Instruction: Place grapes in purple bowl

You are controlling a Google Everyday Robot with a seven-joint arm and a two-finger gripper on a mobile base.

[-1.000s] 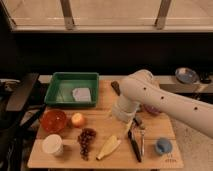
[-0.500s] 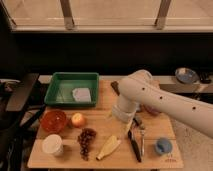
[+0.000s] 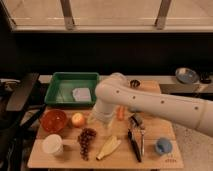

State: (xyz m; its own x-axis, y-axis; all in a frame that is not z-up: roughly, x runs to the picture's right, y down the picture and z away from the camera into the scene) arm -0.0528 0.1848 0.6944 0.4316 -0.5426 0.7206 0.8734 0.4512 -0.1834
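Bright window point(image 3: 115, 11) at 12 o'clock, dark wall point(image 3: 100, 52) under it, wooden table point(image 3: 150, 161) at 6 o'clock, black chair point(image 3: 20, 97) at 9, speckled floor point(image 3: 196, 150) around 4.

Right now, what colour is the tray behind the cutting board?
The tray is green, clear in the camera view. The gripper hangs just right of the apple.

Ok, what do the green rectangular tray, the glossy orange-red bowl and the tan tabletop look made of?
The green rectangular tray: probably moulded plastic, even colour, soft sheen. The glossy orange-red bowl: glazed ceramic or hard plastic; the shine fits both. The tan tabletop: likely wood, pale matte surface. The gripper hangs just right of the round apple, near the dark grapes.
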